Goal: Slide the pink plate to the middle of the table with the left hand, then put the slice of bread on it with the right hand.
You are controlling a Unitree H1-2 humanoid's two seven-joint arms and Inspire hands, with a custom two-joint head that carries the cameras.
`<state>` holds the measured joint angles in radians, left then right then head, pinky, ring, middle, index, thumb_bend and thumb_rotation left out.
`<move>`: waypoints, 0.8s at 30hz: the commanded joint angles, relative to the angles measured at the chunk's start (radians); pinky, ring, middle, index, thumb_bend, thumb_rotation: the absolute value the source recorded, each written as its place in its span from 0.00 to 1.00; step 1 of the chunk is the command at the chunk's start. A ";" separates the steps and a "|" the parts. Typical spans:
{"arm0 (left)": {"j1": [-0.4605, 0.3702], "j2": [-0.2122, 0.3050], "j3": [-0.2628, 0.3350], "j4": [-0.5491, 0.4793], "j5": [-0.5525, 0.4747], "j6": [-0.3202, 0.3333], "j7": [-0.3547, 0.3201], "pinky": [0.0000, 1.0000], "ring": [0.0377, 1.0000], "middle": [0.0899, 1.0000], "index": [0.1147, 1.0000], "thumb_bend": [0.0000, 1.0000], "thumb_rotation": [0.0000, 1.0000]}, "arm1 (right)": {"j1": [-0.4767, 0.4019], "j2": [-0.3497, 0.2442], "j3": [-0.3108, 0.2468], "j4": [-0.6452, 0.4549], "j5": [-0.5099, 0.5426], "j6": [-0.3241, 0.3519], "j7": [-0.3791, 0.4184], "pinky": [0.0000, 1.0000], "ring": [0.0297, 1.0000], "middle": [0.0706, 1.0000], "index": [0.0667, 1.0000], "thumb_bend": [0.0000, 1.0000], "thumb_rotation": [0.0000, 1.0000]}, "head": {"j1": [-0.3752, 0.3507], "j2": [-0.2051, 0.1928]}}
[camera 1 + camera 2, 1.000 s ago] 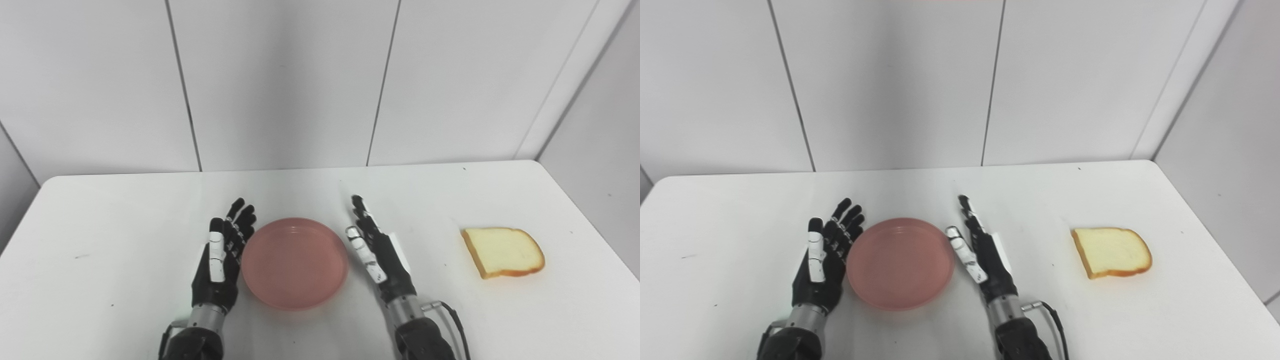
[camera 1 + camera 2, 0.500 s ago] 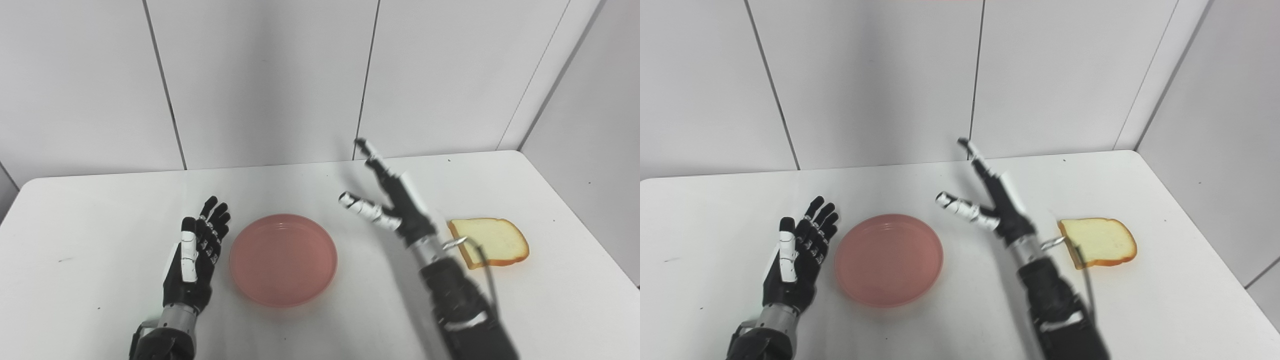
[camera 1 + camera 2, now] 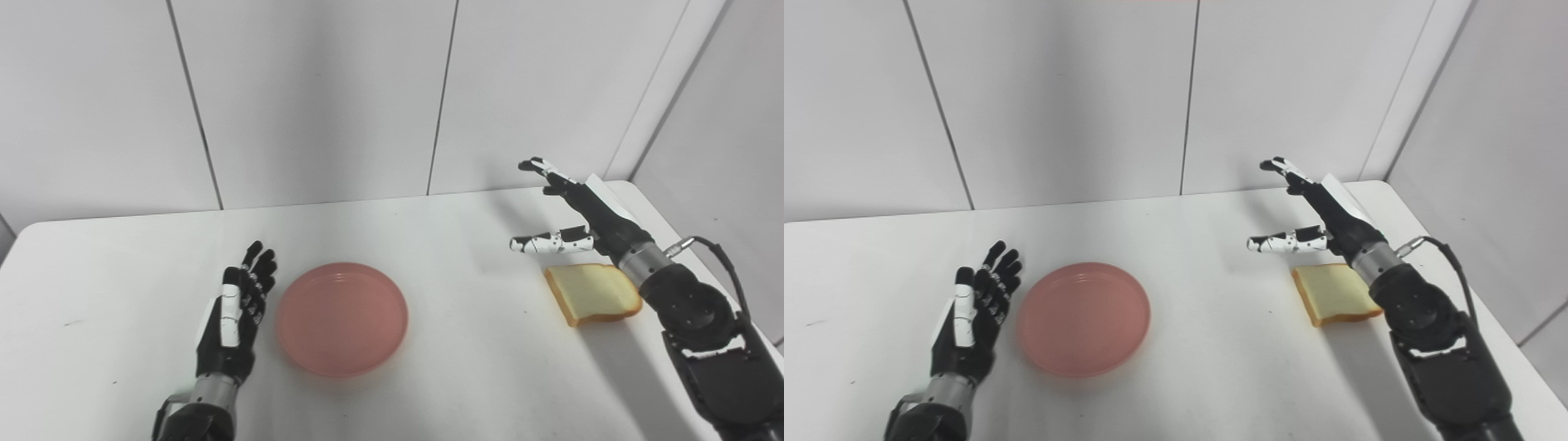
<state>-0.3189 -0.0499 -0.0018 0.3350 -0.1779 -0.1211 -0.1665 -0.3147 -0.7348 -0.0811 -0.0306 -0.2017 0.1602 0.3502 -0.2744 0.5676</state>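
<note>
The round pink plate (image 3: 342, 317) lies on the white table (image 3: 122, 257), a little left of centre. My left hand (image 3: 234, 318) rests open just left of the plate, a small gap between them, fingers pointing away. The slice of bread (image 3: 591, 293) lies flat at the right side of the table. My right hand (image 3: 576, 214) hovers open above the bread's far left edge, thumb stretched leftward and fingers raised; its wrist hides the slice's right end. In the right eye view the bread (image 3: 1332, 291) sits below that hand (image 3: 1317, 214).
White wall panels (image 3: 318, 98) stand behind the table and a side wall (image 3: 723, 135) closes the right. The table's right edge (image 3: 637, 196) runs close beside the bread. A cable (image 3: 719, 257) loops from the right wrist.
My right hand lifted from beside the plate and swung right, ending above the bread. My left hand drew slightly away from the plate. The camera turned a little to the right.
</note>
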 commanded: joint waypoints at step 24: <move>0.024 0.021 0.024 0.070 -0.029 0.008 -0.020 0.97 0.93 0.91 0.89 0.80 0.98 | 0.103 -0.351 0.087 0.079 -0.329 -0.072 0.063 1.00 1.00 0.97 0.97 1.00 0.35 | -0.079 -0.021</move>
<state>-0.3226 -0.0406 0.0187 0.3554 -0.2007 -0.1271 -0.1775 -0.1834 -1.0327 0.0232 0.0603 -0.5212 0.1184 0.4246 -0.3543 0.5461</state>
